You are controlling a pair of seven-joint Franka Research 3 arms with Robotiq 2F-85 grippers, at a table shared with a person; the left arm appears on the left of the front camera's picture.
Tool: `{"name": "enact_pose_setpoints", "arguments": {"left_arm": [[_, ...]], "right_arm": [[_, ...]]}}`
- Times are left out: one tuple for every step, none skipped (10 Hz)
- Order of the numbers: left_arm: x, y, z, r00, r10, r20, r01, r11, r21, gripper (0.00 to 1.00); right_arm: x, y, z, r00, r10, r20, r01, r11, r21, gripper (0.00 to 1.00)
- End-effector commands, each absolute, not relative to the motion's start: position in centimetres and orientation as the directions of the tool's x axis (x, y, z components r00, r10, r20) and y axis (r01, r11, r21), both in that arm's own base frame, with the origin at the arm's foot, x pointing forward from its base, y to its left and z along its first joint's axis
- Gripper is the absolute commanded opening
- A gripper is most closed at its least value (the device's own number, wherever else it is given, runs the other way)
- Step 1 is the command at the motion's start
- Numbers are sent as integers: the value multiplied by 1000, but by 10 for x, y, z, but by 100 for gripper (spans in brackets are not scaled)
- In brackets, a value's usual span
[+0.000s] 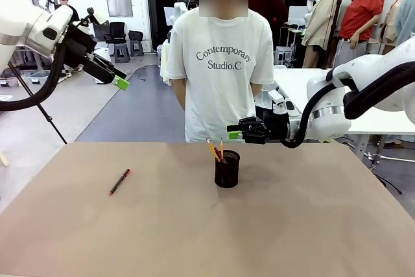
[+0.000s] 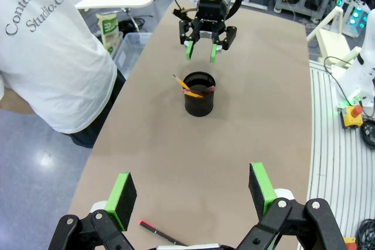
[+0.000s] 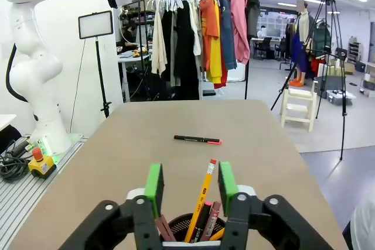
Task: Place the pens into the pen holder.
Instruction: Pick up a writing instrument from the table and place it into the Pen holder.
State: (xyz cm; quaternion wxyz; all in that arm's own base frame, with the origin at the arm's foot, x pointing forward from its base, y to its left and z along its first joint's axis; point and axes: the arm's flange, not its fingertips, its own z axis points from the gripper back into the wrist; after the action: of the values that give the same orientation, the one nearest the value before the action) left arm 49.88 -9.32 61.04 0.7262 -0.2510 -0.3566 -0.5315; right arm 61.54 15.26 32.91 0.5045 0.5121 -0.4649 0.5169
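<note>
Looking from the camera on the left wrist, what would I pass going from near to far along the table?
black pen with a red end → pen holder → right gripper

Robotics lab-studio: clothes rack (image 3: 193, 39) at 12 o'clock past table (image 3: 176, 122), light panel (image 3: 95, 24) at 10, emergency-stop button (image 3: 38, 165) at 8.

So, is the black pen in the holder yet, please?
No, the black pen lies on the table, apart from the pen holder.

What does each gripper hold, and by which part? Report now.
Nothing is held. The left gripper is open high above the black pen; the right gripper is open near the pen holder, whose pencils stand ungripped.
</note>
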Motion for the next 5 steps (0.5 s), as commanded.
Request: {"name": "enact_pose_setpoints", "arguments": {"left_arm": [[497,-93,610,178,-594,785,949,315,23,100],[497,-93,610,178,-594,785,949,315,23,100],[497,-93,610,178,-594,785,949,315,23,100],[497,-93,610,178,-594,785,949,315,23,100],[497,-93,610,178,-594,785,949,315,23,100]], "right_arm": [[619,152,334,-2,59,998,-997,-75,2,100],[617,151,336,-3,57,998,-997,-73,2,100],[618,150,339,13,44,999,-998,-68,16,100],[619,148,339,25,43,999,-997,-71,28,100],[617,151,333,27,44,999,-998,-58,29,100]]}}
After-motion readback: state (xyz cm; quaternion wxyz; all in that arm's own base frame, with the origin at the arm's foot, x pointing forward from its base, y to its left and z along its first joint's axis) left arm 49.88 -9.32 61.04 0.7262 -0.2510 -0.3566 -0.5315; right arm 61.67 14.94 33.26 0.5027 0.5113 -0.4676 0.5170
